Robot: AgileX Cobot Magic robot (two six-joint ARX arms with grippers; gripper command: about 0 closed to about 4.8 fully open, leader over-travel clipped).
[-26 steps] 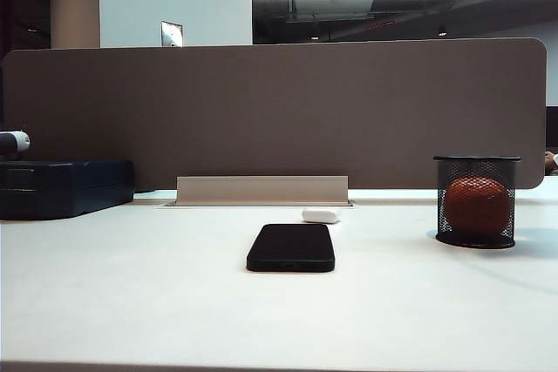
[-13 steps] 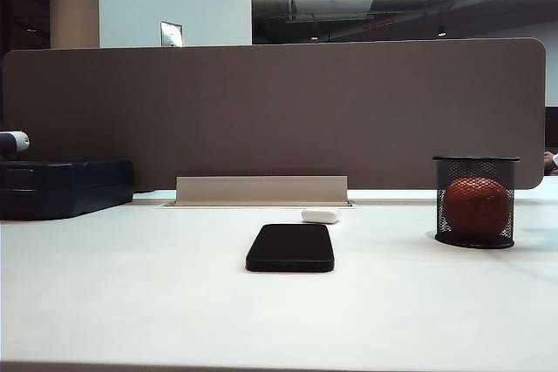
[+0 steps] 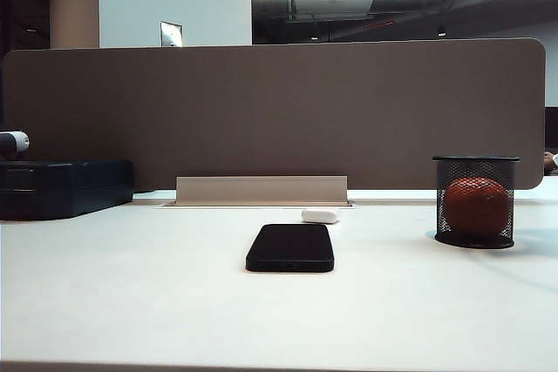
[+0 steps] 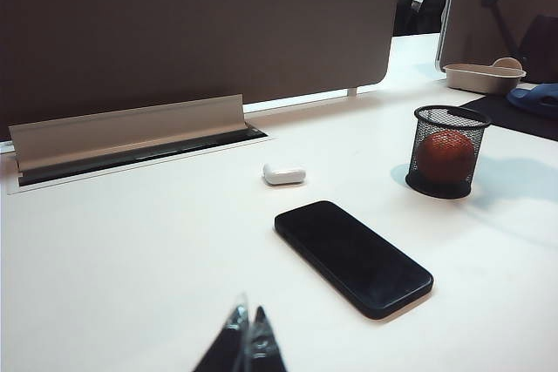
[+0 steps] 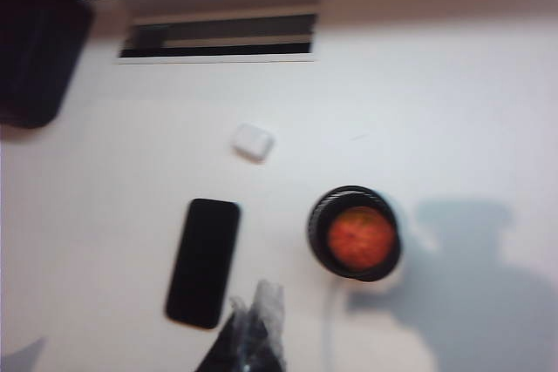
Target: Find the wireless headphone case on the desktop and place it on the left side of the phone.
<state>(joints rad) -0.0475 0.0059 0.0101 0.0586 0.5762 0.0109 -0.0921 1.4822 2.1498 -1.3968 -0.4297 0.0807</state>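
Since both grippers are pinched shut and empty, left gripper (image 4: 247, 337) low over the off-white desktop (image 4: 131, 250) and right gripper (image 5: 255, 324) high above it, you're only at the approach: the small glossy white headphone case (image 5: 253, 141) sits ahead of the right one, beyond the flat black phone (image 5: 203, 260), so open up and drop onto it.

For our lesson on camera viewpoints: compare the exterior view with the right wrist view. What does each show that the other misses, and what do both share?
Only the exterior view shows the brown partition standing upright and the lit ceiling behind it. Only the right wrist view, looking down from above, shows the right pincer, shut, hanging over the desktop near the phone. Both show the phone, the wireless headphone case just beyond it, the orange ball in the mesh cup and the dark blue box.
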